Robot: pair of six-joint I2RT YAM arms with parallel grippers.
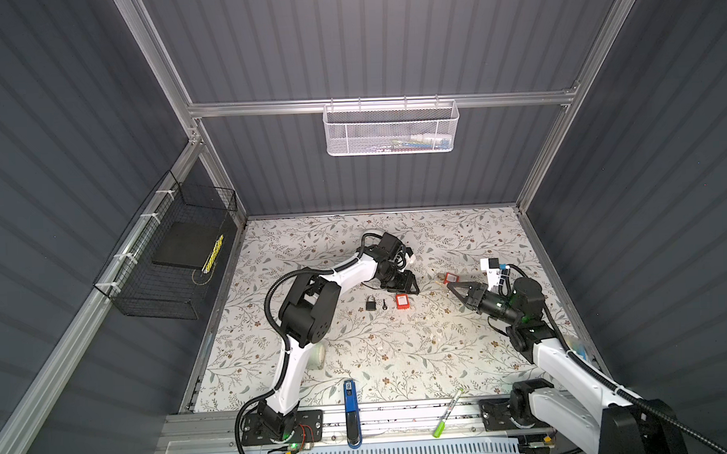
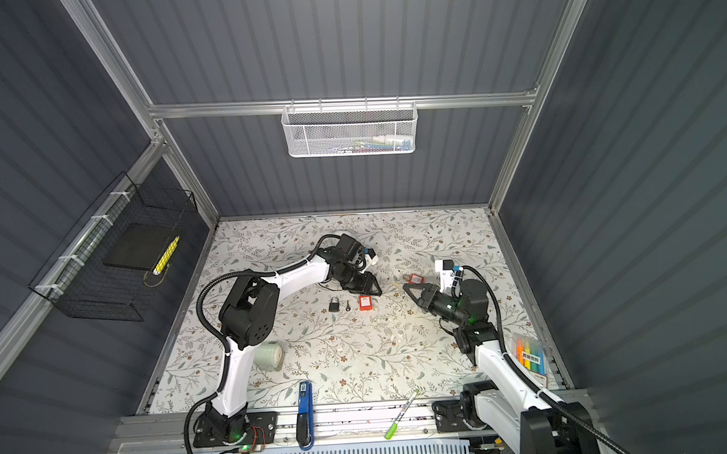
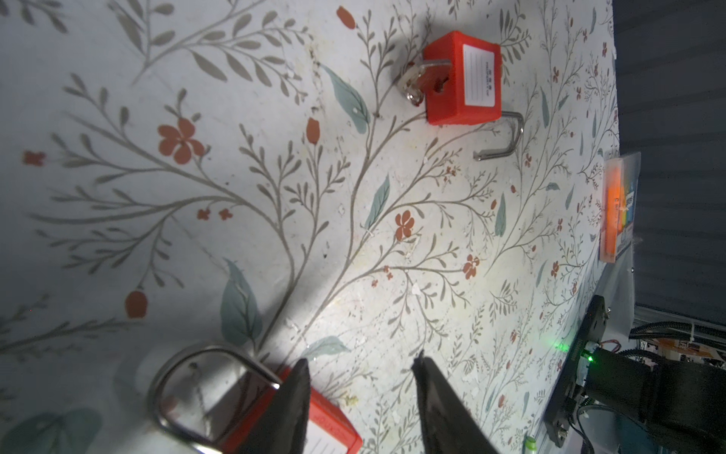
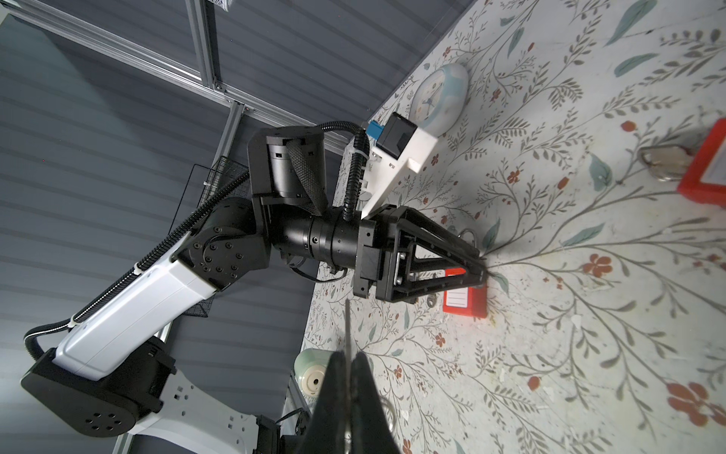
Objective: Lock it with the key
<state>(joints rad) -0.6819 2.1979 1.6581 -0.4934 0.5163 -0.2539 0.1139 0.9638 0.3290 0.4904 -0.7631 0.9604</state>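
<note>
Mat [image 1: 399, 351] in front lies open; black padlock [image 1: 371, 303], key [image 1: 385, 305], red padlock [image 1: 402, 301] block mid-table

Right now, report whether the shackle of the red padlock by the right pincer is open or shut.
Open: in the left wrist view the red padlock's shackle has its free end outside the body.

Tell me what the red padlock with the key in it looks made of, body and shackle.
The red padlock body: likely moulded plastic, matte, uniform red with rounded edges and a white paper label. Its shackle: bare metal, probably steel, polished; it shows silvery glints.
</note>
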